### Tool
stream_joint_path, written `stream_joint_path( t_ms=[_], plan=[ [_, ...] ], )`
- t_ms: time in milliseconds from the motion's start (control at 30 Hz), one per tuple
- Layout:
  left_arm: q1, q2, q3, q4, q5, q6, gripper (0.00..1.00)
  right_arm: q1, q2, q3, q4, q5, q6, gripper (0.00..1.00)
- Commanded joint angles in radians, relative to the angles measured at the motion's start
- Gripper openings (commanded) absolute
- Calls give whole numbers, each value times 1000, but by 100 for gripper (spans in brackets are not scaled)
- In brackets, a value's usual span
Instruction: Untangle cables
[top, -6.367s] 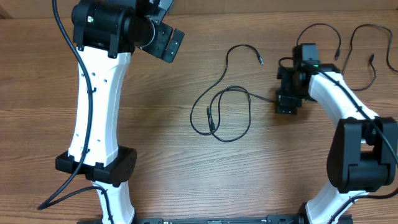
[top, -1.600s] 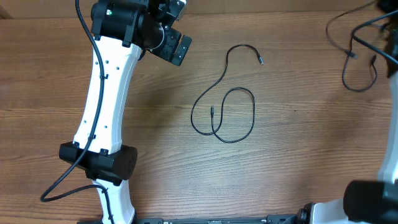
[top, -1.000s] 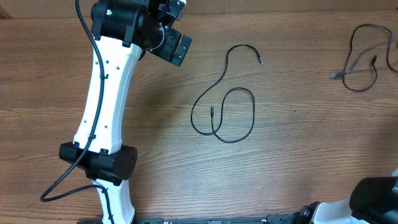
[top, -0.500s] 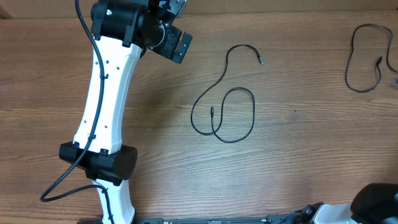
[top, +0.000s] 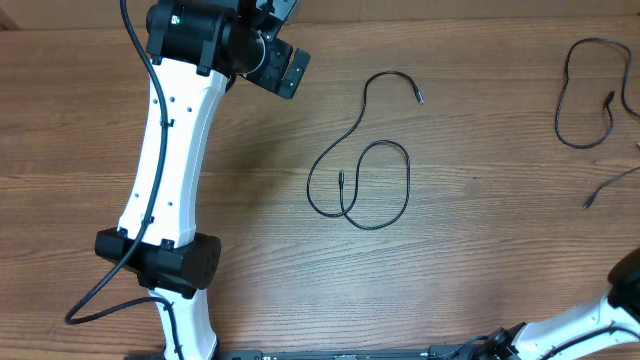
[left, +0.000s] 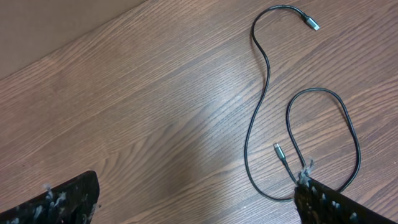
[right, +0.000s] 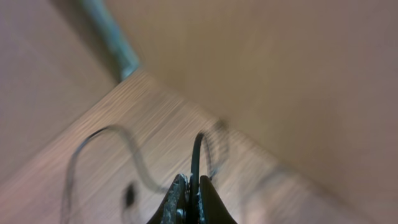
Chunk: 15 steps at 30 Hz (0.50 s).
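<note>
from above, the left gripper (top: 285, 68) hovers just left of centre near the back of the table, well apart from the middle cable (top: 409, 185). that cable lies in one loose loop with both plugs free. a second cable (top: 560, 110) lies curled by the right edge. just below it a third strand (top: 612, 186) slants in from the edge, plug end lowest. the right gripper is out of this view.

from the left wrist, the fingers (left: 62, 199) are spread wide with nothing between them. the middle cable lies ahead on the wood, crossing itself once near the right-hand finger.

the right wrist view is blurred, but the right gripper (right: 191, 190) is pinched tight on a thin black cord rising from its tips. i'd take that for the third strand.

it looks to me like the separating step, with one cable being carried off to the side. next it wants laying down clear of the second cable and letting go. then the middle loop needs one plug end drawn out through its crossing.
</note>
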<state>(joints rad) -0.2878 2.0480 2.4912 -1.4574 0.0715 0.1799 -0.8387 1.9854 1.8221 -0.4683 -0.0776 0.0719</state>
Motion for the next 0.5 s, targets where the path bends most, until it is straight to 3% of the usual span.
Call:
stream_joint_path(
  t_ms=[0, 133, 467],
  plan=[
    [-1, 5, -4, 0, 8, -27, 100, -1, 83, -3, -6, -227, 163, 4],
    [-1, 5, -4, -3, 8, -27, 100, 3, 174, -3, -36, -281, 224, 4],
    [-1, 5, -4, -5, 8, -27, 100, -13, 287, -49, -145, -262, 212, 4]
  ],
)
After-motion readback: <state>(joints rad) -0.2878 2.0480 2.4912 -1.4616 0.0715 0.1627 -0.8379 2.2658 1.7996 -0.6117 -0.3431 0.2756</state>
